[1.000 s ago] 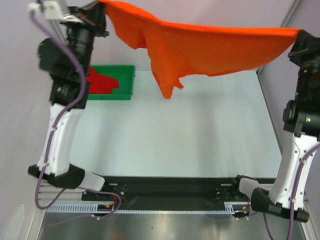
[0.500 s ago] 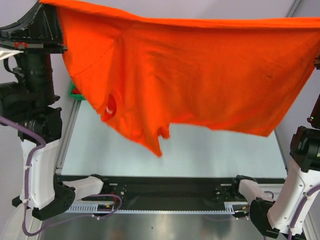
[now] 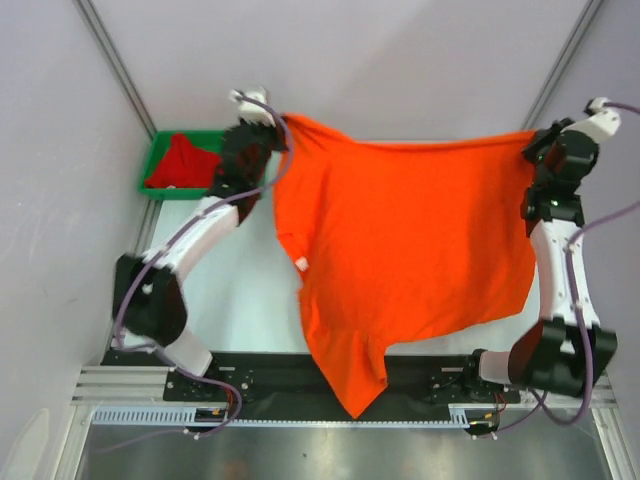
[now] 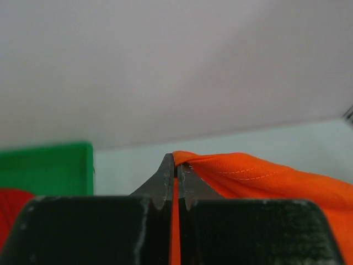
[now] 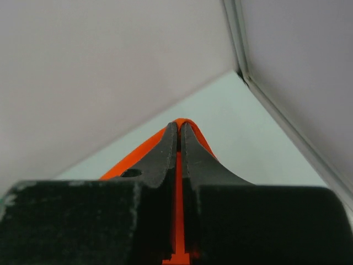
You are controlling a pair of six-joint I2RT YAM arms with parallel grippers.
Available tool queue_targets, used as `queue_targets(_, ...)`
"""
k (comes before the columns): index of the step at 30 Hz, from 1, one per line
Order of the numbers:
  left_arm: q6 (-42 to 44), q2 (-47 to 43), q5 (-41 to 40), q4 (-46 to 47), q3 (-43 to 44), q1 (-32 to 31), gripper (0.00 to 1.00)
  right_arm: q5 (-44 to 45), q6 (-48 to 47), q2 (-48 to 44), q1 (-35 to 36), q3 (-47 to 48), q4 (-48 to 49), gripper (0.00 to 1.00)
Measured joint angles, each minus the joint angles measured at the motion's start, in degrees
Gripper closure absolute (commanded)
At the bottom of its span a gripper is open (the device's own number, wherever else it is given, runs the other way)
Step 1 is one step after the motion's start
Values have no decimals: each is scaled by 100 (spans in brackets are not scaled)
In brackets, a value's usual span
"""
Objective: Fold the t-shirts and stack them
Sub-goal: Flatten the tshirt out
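Note:
The bright orange t-shirt point(image 3: 400, 230) hangs spread wide above the table, its hem stretched along the far side between both arms, one sleeve trailing over the near edge. My left gripper point(image 3: 282, 122) is shut on the hem's far left corner; the left wrist view shows orange cloth point(image 4: 259, 176) pinched between the jaws of the left gripper point(image 4: 176, 163). My right gripper point(image 3: 535, 140) is shut on the far right corner, and cloth point(image 5: 138, 154) wraps the tips of the right gripper point(image 5: 179, 128) in its wrist view. The deeper red t-shirt point(image 3: 180, 162) lies bunched in the tray.
A green plastic tray point(image 3: 150, 172) sits at the far left corner of the table, also visible as a green tray point(image 4: 49, 165) in the left wrist view. Enclosure walls and metal posts border the table on three sides. A black rail point(image 3: 260, 375) runs along the near edge.
Both arms have swung from high near the camera down and out to the far side. The orange shirt is lower than before but still hangs in the air, spread over the table.

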Motion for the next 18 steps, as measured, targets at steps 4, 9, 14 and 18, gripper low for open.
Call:
queue_targets(4,28,1700,-142,304,-264,-2,100,39,-234,1285,-105,-155,391,100)
queue_targets(9,-400,3536,-44,-66,817,61,100,-22,-551,3051,-184,424,573,100)
queue_targets(14,-984,4385,378,-431,2273,118,100,0,-741,4148,-203,986,470,100)
queue_targets(18,-1296,4413,570,-481,2728,94,100,245,-837,4325,-219,1145,393,100)
